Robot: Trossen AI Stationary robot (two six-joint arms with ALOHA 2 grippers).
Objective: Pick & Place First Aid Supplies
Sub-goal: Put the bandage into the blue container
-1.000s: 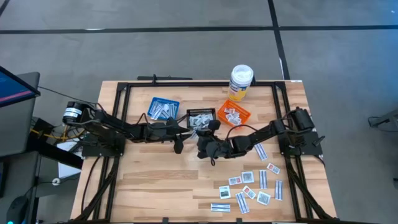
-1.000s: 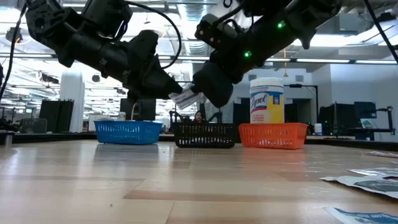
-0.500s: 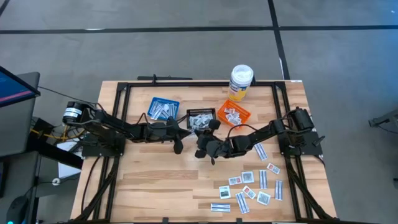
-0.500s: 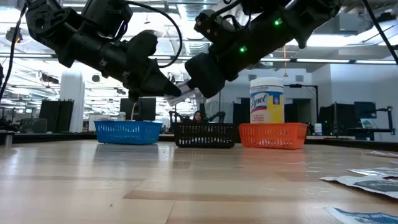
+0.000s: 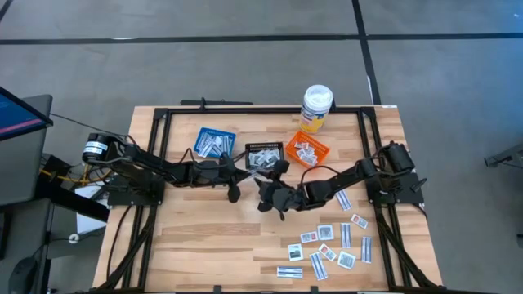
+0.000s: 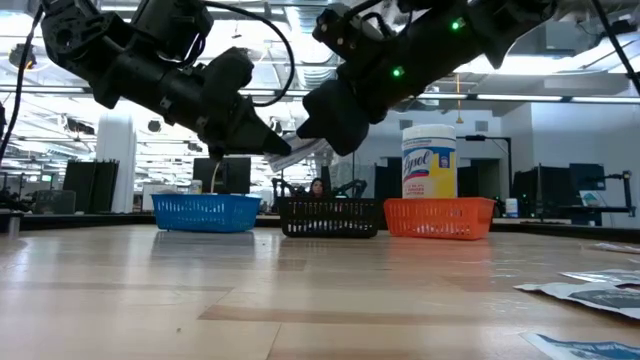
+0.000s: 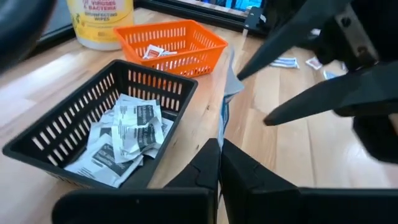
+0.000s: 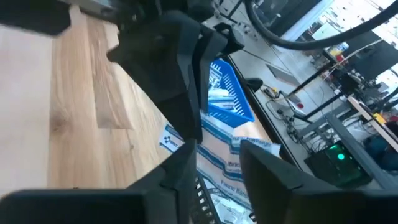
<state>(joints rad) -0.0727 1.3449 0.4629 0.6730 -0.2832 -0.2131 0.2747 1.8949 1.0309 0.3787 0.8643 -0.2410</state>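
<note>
Wood, plastic mesh and paper under matt black arms

The pale wooden slat table (image 5: 204, 237) looked smooth with a faint sheen; the black plastic lattice basket (image 7: 74, 127), orange plastic basket (image 7: 186, 38) and blue plastic basket (image 6: 205, 212) were matt; the flat white paper packets (image 7: 127, 130) lay creased; the white plastic bottle (image 6: 429, 166) wore a glossy yellow label.

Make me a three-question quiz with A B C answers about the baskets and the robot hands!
1. Where is the black basket?
A. Between the blue basket and orange basket
B. On the floor
C. Under the bottle

2. How many baskets?
A. One
B. Three
C. Five

3. The left gripper is:
A. Wide open
B. Shut on a strip
C. Inside the bottle

Answers: A, it sits mid-row; B, blue, black, orange; B, its fingers pinch the strip's end.
</note>
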